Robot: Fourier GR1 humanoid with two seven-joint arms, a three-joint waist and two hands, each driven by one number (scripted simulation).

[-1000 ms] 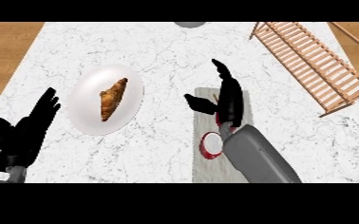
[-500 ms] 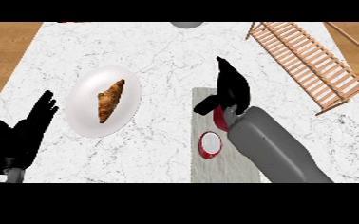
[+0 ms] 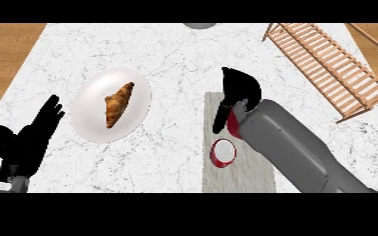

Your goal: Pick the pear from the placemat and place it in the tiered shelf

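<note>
Right robot hand [image 3: 240,87] reaches over red pear [image 3: 235,123] on the placemat [image 3: 225,180]

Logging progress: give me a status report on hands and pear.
Left hand open, resting lower left. Right hand over pear, grip unclear; pear on placemat. Tiered shelf far right, nothing between.

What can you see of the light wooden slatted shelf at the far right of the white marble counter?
The light wooden slatted shelf looks like pale bare wood: long rails joined by many thin cross slats, ladder-like. It stands on the white marble counter, running slantwise from the view's top toward its right edge. No hand touches it; the black right hand is apart from it, over the grey placemat.
</note>
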